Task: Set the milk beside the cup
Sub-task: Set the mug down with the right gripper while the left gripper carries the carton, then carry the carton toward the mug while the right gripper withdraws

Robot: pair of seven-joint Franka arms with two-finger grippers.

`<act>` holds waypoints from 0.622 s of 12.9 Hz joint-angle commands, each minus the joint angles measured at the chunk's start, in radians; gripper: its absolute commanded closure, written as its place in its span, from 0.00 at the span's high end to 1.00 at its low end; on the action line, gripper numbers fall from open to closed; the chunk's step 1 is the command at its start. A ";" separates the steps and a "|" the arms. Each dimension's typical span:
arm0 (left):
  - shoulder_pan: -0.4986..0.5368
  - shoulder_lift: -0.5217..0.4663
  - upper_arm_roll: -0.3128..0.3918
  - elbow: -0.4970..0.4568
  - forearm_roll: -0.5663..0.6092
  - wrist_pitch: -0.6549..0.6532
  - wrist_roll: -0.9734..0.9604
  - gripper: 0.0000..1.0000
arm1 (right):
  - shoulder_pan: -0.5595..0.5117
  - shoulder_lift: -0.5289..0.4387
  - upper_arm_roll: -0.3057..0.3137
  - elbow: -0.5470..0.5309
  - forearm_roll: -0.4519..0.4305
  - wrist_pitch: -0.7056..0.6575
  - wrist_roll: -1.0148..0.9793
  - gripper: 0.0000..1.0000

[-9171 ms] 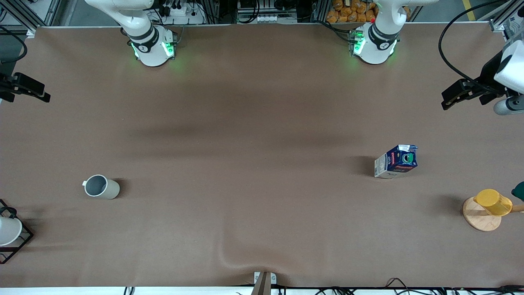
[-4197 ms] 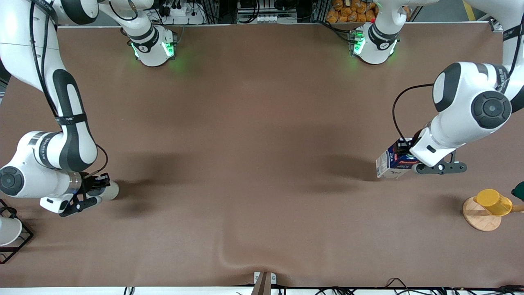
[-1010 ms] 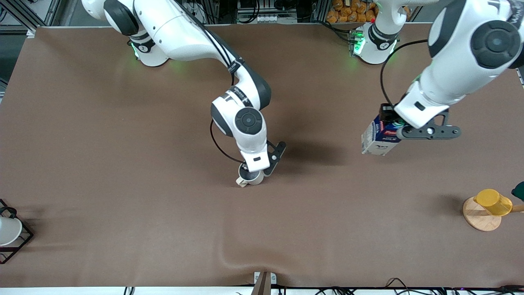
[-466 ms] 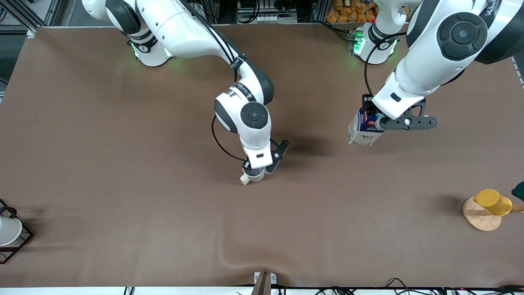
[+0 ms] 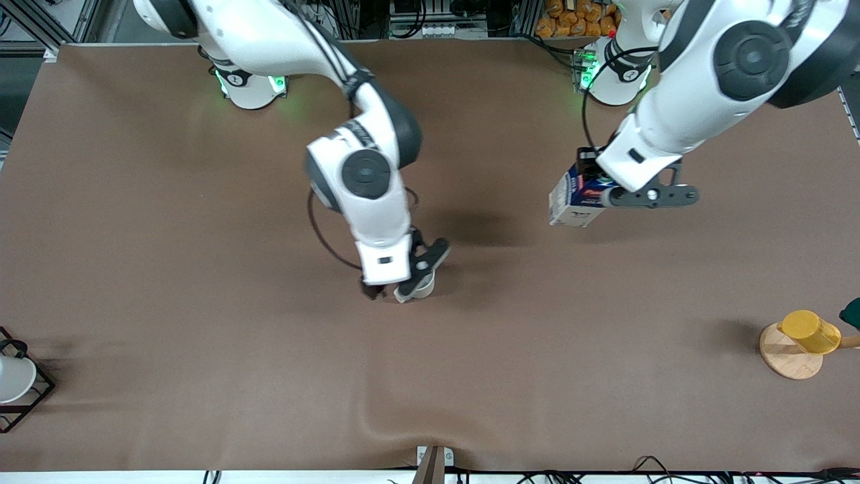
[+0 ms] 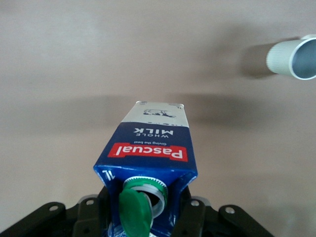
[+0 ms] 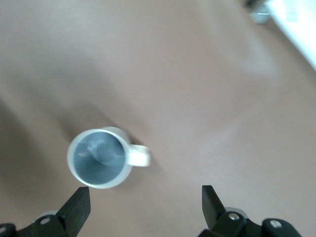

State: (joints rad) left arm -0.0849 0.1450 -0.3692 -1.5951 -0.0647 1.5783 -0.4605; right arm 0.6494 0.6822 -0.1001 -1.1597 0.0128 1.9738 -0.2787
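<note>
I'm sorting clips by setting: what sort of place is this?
Likely a robotics lab: a brown-covered table with two bench-mounted arms, aluminium framing and cables along its edge. The left gripper holds the milk aloft; the cup stands mid-table.

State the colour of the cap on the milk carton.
Green. The cap on the milk shows best in the left wrist view.

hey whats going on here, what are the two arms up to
The left gripper holds the milk carton in the air over the table's middle stretch, toward the left arm's end. The right gripper is open just above the cup, which stands upright on the table near the centre, with neither finger touching it. The milk is not yet beside the cup.
</note>
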 commanded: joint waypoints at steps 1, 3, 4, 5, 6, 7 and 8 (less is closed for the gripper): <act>-0.091 0.106 -0.002 0.082 -0.009 0.034 -0.131 0.48 | -0.080 -0.175 0.016 -0.193 -0.001 0.005 0.013 1.00; -0.156 0.186 -0.002 0.139 -0.007 0.084 -0.257 0.48 | -0.141 -0.284 0.016 -0.306 -0.001 0.004 0.013 1.00; -0.177 0.230 -0.002 0.174 -0.009 0.097 -0.277 0.48 | -0.169 -0.350 0.017 -0.378 -0.001 0.003 0.013 1.00; -0.209 0.266 0.000 0.199 -0.009 0.107 -0.286 0.48 | -0.197 -0.422 0.016 -0.452 -0.002 0.003 0.013 1.00; -0.257 0.292 0.009 0.211 -0.006 0.130 -0.306 0.51 | -0.226 -0.484 0.016 -0.515 -0.002 0.003 0.013 1.00; -0.286 0.310 0.012 0.211 -0.004 0.150 -0.331 0.51 | -0.275 -0.551 0.022 -0.576 -0.002 0.000 0.013 1.00; -0.303 0.332 0.012 0.211 0.002 0.163 -0.343 0.51 | -0.321 -0.605 0.029 -0.607 -0.002 -0.028 0.013 1.00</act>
State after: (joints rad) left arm -0.3409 0.4212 -0.3696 -1.4363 -0.0653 1.7330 -0.7665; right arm 0.4122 0.2592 -0.1037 -1.5830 0.0131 1.9485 -0.2788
